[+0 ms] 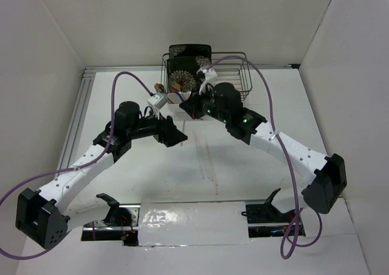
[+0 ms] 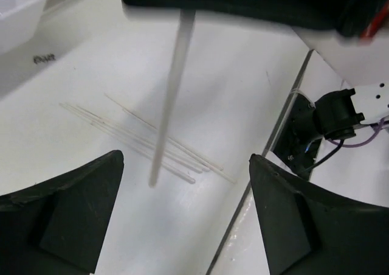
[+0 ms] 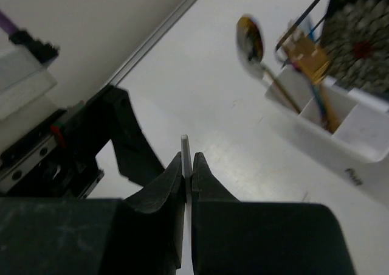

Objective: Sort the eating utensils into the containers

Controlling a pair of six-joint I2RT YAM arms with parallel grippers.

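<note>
Right jaws clamp thin pale chopstick (image 3: 186, 146), its length running toward parted left jaws; white compartmented plastic caddy (image 3: 340, 147) ahead-right.

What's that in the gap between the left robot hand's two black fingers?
A pale chopstick, pinched at its top by the right gripper, hangs clear of the open left gripper. More chopsticks lie on the table below. Left wrist view shows this.
</note>
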